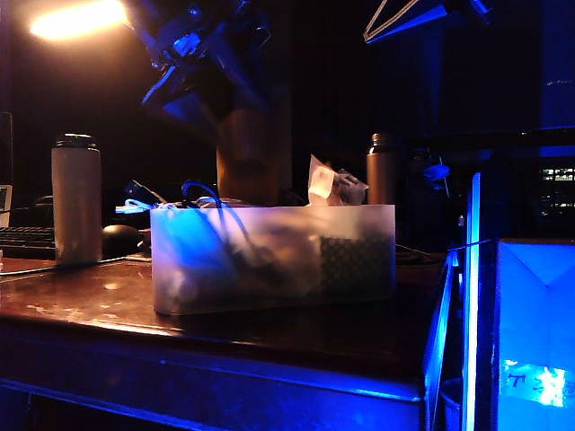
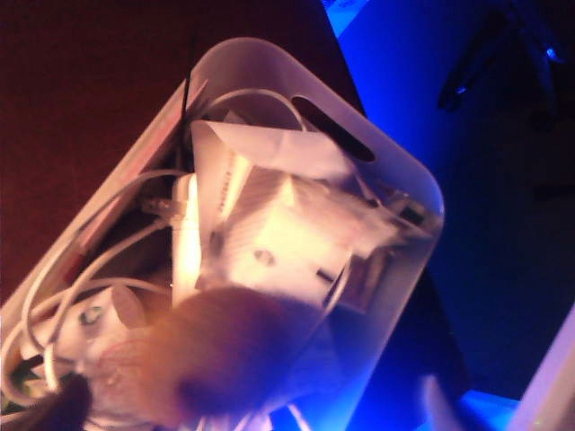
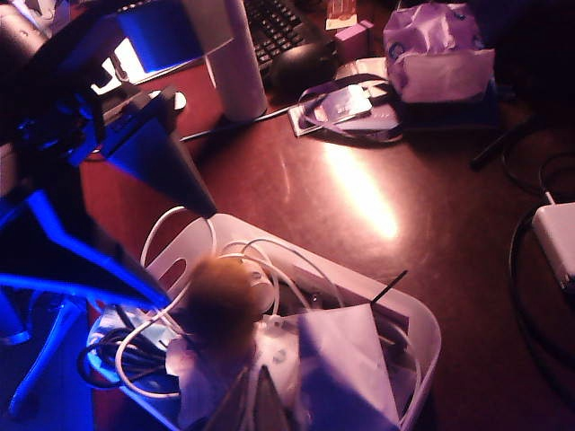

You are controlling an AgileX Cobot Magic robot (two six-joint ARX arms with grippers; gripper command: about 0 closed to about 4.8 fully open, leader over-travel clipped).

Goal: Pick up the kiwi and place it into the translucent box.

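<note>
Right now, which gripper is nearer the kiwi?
Left. The left gripper hangs just above the kiwi, which is falling towards the translucent box. The right gripper is over the box too, somewhat farther off.

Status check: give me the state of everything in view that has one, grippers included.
kiwi: falling through the air above the box, free of any grip.
box: upright on the table, lidless, packed with clutter.
left gripper: above the box, jaws open, holding nothing.
right gripper: jaws closed.
bottle: upright, capped.
</note>
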